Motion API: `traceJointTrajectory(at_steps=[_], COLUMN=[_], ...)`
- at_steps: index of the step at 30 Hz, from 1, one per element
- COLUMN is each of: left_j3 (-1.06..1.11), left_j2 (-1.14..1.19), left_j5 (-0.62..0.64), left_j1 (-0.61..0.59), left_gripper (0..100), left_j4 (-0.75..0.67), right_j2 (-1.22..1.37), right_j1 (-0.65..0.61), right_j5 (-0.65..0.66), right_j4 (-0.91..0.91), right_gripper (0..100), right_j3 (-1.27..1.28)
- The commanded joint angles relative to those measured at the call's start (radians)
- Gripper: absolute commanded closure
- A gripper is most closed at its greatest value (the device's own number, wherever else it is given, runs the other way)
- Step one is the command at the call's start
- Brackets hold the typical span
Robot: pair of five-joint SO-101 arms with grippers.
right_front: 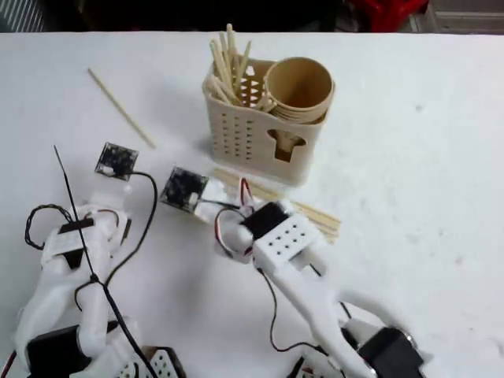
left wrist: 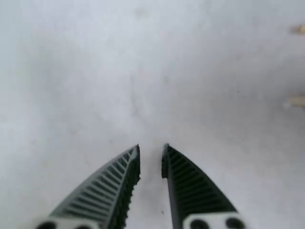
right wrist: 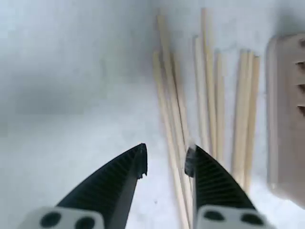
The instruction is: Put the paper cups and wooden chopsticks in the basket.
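The beige slotted basket stands at the back middle of the table, with stacked paper cups and several upright wooden chopsticks in it. A bundle of chopsticks lies flat just in front of it. One chopstick lies alone at the back left. My right gripper is open low over the edge of the bundle, and a chopstick runs through the gap between its fingers. Over bare table my left gripper is open by a narrow gap, with nothing in it.
The right arm reaches in from the front, close to the basket's front wall. The left arm is at the front left with a black cable beside it. Two chopstick tips show near the left gripper.
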Motion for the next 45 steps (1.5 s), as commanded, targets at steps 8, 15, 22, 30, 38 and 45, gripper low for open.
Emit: traceJointTrajectory(at_steps=[8,15,22,30,38,45], left_j3=[0.002,0.002,0.002,0.002,0.002,0.002], left_j2=[-0.031,-0.031,-0.031,-0.031,-0.031,-0.031], left_j5=[-0.008,-0.009,-0.009,-0.009,-0.008,-0.008], left_j1=[0.013,0.013,0.013,0.013,0.013,0.013], left_gripper=[90,90,90,90,90,90], left_j4=[-0.017,-0.017,-0.017,-0.017,-0.017,-0.017], right_j2=[0.285,0.357,0.357,0.355,0.358,0.239], right_j1=[-0.005,0.022,0.019,0.021,0.016,0.024], right_j5=[0.034,0.058,0.064,0.058,0.057,0.018], right_j4=[-0.239,-0.239,-0.179,-0.179,-0.180,-0.116], right_gripper=[86.5,86.5,92.4,97.1,93.5,98.1], right_j3=[0.026,-0.018,-0.015,-0.020,-0.020,-0.014])
